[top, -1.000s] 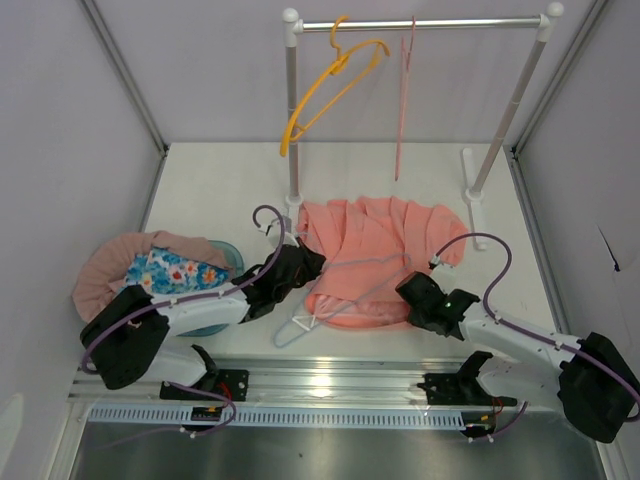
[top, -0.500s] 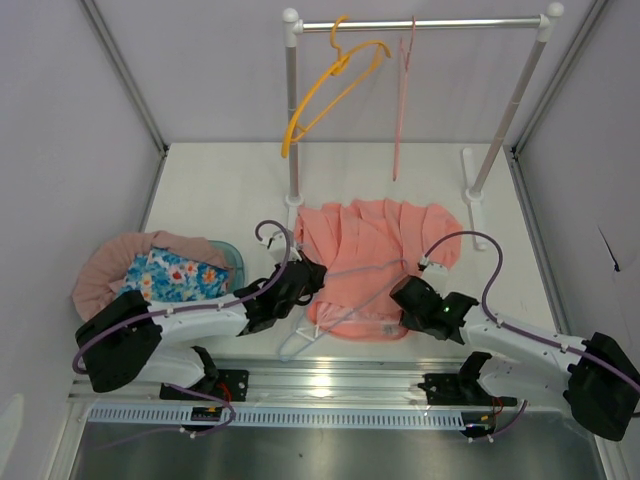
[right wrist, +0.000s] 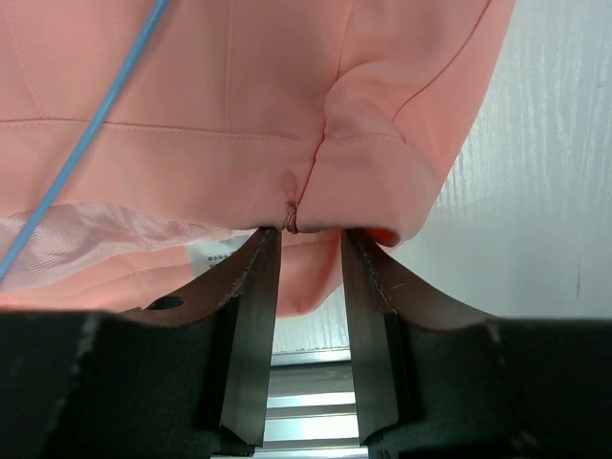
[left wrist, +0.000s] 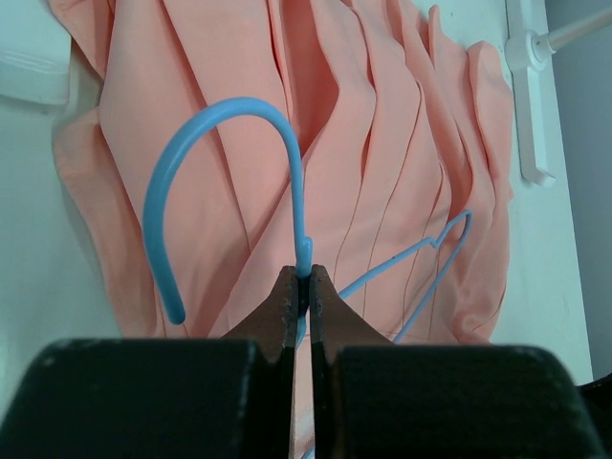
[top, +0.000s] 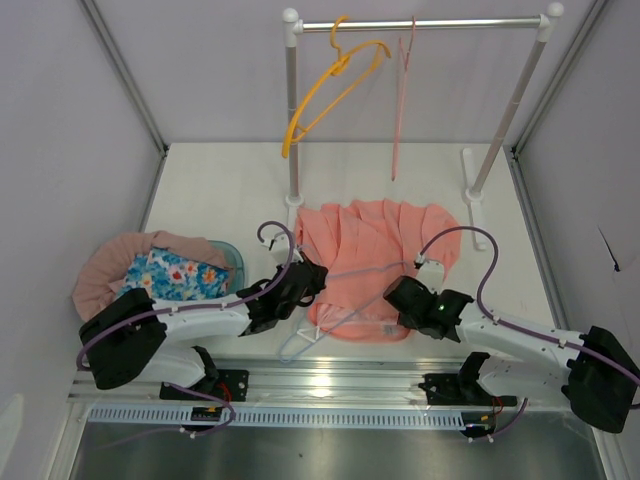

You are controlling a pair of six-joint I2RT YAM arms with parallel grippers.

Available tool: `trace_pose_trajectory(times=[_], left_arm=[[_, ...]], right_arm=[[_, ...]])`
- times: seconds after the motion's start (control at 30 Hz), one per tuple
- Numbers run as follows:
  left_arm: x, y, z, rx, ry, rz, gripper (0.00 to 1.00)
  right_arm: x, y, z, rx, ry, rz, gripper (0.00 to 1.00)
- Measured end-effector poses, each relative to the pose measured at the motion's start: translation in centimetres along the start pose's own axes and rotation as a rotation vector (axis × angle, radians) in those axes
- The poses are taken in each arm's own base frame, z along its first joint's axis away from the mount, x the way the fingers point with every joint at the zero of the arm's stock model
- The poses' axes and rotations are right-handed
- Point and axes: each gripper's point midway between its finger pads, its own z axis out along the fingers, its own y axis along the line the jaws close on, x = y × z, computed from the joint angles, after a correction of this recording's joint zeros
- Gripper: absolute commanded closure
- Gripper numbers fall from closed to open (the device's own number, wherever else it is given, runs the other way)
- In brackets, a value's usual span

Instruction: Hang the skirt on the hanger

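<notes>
The peach pleated skirt [top: 385, 245] lies flat on the white table below the rack. A light-blue wire hanger [top: 345, 270] lies across it. My left gripper [top: 306, 284] is shut on the hanger's neck just below the hook [left wrist: 239, 101], at the skirt's left edge [left wrist: 382, 143]; the pinch shows in the left wrist view [left wrist: 303, 275]. My right gripper [top: 402, 300] is open at the skirt's near edge. In the right wrist view [right wrist: 301, 234] the fingertips sit on either side of the waistband hem [right wrist: 239, 76], with a hanger wire [right wrist: 91, 124] crossing the fabric.
A clothes rack [top: 293, 110] stands at the back with an orange hanger [top: 335, 85] and a pink hanger [top: 400, 100] on its bar. Its foot [top: 475, 195] lies right of the skirt. A basket of clothes [top: 165, 270] sits at the left. The table's metal front rail is just in front of the right gripper.
My left gripper has moved slightly nearer with the hanger. My right gripper has moved slightly left and up at the skirt's near edge, and that edge has bunched slightly.
</notes>
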Motion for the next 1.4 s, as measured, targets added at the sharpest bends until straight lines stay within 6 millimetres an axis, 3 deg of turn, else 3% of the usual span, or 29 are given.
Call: trace_pose_trajectory(times=[0.4, 0.6, 0.87, 1.4], left_arm=[[0.6, 0.4, 0.5, -0.012, 0.009, 0.009, 1.00], [0.6, 0.3, 0.5, -0.010, 0.008, 0.007, 1.00], [0.6, 0.2, 0.5, -0.009, 0.009, 0.007, 1.00], [0.6, -0.4, 0.6, 0.004, 0.014, 0.004, 1.00]], right_arm=[[2.0, 4.4, -2.1, -0.072, -0.016, -0.084, 0.65], [2.6, 3.2, -1.4, -0.025, -0.007, -0.066, 0.67], [2.4, -1.3, 0.5, 0.076, -0.004, 0.005, 0.69], [0.4, -2.7, 1.3, 0.115, -0.029, 0.072, 0.56]])
